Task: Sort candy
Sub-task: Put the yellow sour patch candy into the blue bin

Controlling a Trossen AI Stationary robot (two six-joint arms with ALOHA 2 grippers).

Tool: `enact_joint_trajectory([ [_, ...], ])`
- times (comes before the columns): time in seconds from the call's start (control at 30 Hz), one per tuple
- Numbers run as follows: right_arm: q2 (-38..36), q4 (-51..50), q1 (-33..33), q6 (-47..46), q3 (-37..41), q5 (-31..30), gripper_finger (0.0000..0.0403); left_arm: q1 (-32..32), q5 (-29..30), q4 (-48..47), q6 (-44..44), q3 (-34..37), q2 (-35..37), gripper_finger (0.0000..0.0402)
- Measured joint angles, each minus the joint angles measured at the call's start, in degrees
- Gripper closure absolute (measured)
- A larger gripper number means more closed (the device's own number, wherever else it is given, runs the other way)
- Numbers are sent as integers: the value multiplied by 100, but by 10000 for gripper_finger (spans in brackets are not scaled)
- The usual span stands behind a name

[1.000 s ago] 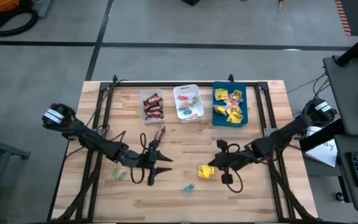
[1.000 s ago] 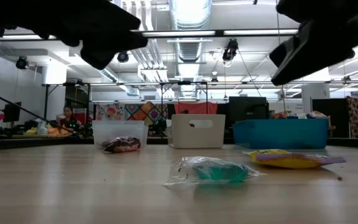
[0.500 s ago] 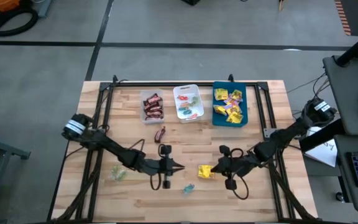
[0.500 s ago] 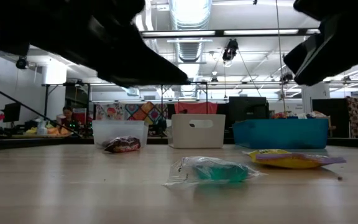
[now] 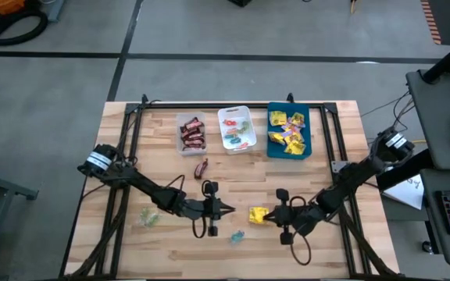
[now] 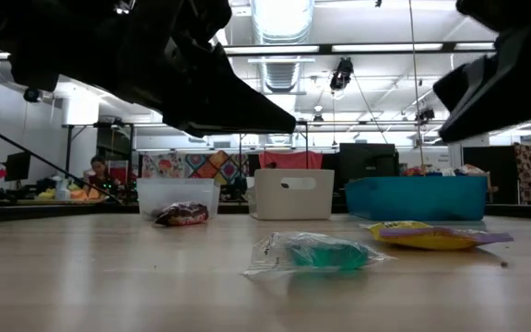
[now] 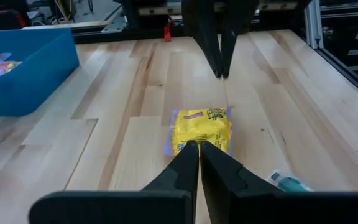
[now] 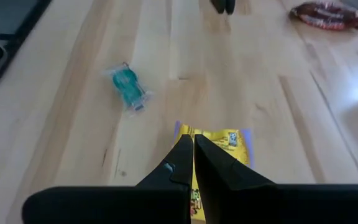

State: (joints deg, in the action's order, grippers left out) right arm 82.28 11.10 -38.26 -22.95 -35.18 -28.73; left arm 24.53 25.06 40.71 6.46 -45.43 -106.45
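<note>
Loose candy lies on the table: a yellow packet [image 5: 258, 215], a teal piece [image 5: 236, 237], a green piece [image 5: 148, 217] and a red-brown bar [image 5: 201, 167]. My left gripper [image 5: 226, 208] is shut and empty. It hangs above the table just left of the yellow packet [image 7: 201, 127], pointing at it. My right gripper [image 5: 272, 213] is shut and empty too. It hovers over the right edge of the yellow packet [image 8: 219, 142], facing the left gripper. In the low view both grippers [image 6: 279, 120] [image 6: 450, 97] stand well above the tabletop.
Three trays stand in a row at the far edge: a clear one [image 5: 180, 133] with dark bars, a white one [image 5: 222, 129] with mixed pieces, a blue one [image 5: 272, 140] with yellow packets. Bare wood lies between the trays and the grippers, except for the red-brown bar.
My left gripper has swung toward the table's right edge, turned to point at the yellow packet, and shut with nothing between its fingers. My right arm has drawn slightly toward the near edge. The candy has stayed where it was.
</note>
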Motion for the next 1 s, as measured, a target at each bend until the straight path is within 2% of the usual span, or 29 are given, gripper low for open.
enact_joint_trajectory([
  [0.13, 227, 229, 2, -3, -17, 21, 389, 0, 1, -3, 22, 9, 0, 401],
  [0.23, 297, 211, 0, -30, -52, 35, 369, 0, 2, -2, 44, 9, 0, 401],
  [0.33, 332, 215, 2, -41, -104, 46, 329, 0, 2, -2, 48, 9, 0, 401],
  [0.47, 454, 203, 2, -74, -148, 19, 256, 0, 4, 22, 48, 9, 0, 402],
  [0.6, 789, 204, 2, -263, -323, 17, 187, 0, 4, 22, 48, 11, 0, 402],
  [0.73, 1230, 144, 4, -271, -595, 21, 141, 0, 6, 22, 46, 12, 0, 402],
  [0.87, 1492, 115, 51, -433, -724, 24, 131, 0, 6, 22, 46, 13, 0, 402],
  [1.0, 1573, 117, 123, -551, -732, 21, 164, 0, 6, 20, 47, 13, 0, 402],
])
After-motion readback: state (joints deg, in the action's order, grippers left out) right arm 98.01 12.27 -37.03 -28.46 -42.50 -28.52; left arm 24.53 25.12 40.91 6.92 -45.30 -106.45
